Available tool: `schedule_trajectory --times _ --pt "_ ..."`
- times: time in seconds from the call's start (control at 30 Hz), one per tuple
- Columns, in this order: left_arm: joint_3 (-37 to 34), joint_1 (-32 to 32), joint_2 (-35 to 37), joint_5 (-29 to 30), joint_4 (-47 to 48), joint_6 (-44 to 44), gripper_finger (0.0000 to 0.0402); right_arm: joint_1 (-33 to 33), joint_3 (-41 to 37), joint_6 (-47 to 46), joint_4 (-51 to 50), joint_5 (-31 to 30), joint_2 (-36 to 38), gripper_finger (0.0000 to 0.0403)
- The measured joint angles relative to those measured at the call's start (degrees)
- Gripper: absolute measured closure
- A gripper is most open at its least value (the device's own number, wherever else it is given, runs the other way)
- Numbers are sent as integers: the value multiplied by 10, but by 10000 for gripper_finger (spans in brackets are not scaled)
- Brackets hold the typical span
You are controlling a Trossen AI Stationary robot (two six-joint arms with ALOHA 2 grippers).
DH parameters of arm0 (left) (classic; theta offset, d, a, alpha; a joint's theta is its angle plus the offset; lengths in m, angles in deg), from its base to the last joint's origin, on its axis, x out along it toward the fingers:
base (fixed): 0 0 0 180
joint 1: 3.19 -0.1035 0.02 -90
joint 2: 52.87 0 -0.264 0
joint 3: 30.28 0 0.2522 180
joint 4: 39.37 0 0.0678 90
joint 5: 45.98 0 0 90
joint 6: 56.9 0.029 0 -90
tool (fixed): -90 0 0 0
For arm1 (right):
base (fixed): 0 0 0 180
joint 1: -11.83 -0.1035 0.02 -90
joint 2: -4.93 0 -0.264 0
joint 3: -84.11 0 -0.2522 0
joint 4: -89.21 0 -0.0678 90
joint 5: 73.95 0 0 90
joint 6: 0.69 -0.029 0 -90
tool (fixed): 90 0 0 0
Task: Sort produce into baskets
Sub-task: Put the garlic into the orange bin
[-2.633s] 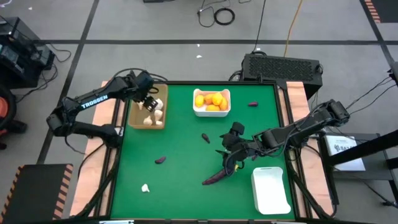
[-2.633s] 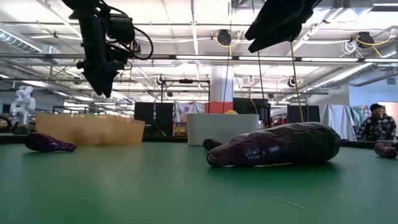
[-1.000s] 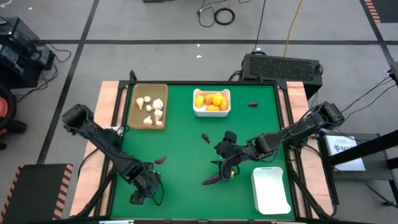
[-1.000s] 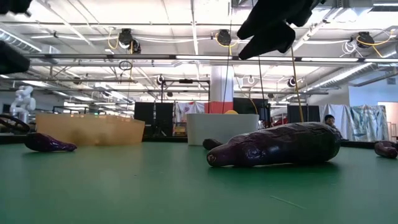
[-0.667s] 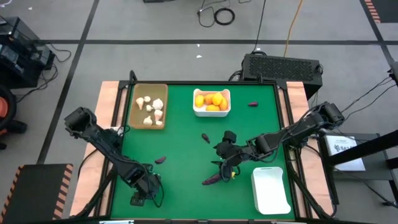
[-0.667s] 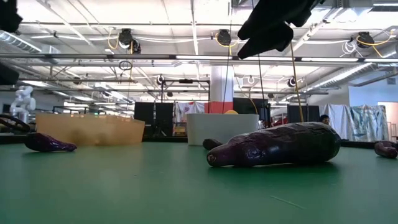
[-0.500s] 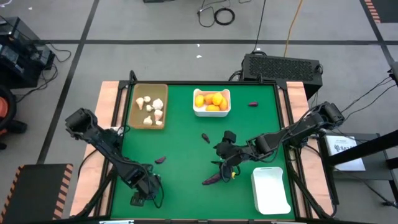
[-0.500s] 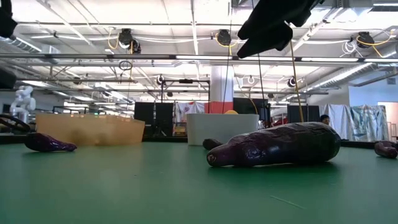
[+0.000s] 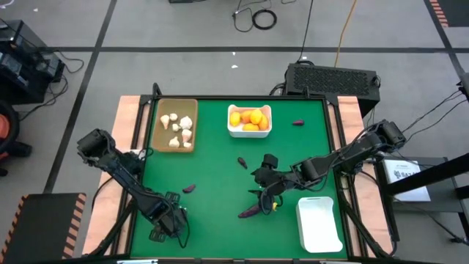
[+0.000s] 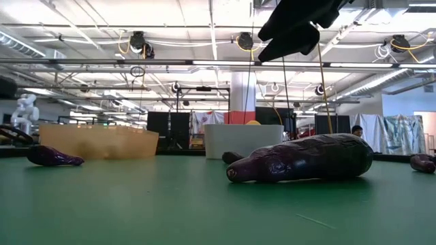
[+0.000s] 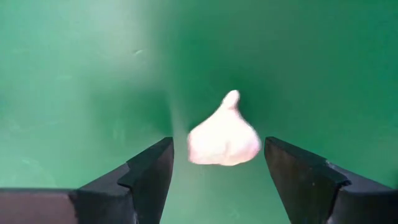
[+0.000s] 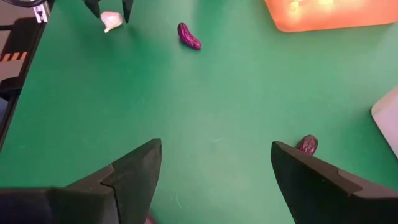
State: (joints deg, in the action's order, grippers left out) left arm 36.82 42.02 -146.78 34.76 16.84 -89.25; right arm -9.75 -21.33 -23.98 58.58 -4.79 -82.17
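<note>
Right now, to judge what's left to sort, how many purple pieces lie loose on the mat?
4: the long eggplant left of the empty white bin; small pieces at mid-mat, left of centre, and right of the fruit bin. More may be hidden.

Green work table (image 9: pixel 220 165) and the items I see resting directly on it.

At the far edge I see a tan tray (image 9: pixel 156 143) and a white bin (image 9: pixel 249 132), with a small purple piece (image 9: pixel 297 122) beside the bin. A second white bin (image 9: pixel 318 224) sits at the near right. A long eggplant (image 10: pixel 303 158) lies near the middle, with small purple pieces (image 9: pixel 242 162) and (image 9: pixel 189 188) apart from it. A white garlic bulb (image 11: pixel 224 137) lies at the near left.
</note>
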Motion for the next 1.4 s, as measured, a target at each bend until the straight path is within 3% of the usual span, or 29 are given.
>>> schedule_trajectory --times 0.53,0.93,1.07,1.4 --pt "0 2 -2 18 2 18 147 0 0 0 4 0 0 110" --pt "0 1 -2 21 6 19 216 0 0 0 4 0 0 110" --pt "0 0 3 22 14 55 228 0 0 0 4 0 0 110" --pt "1 -61 68 64 19 108 249 0 0 -11 9 0 0 110"
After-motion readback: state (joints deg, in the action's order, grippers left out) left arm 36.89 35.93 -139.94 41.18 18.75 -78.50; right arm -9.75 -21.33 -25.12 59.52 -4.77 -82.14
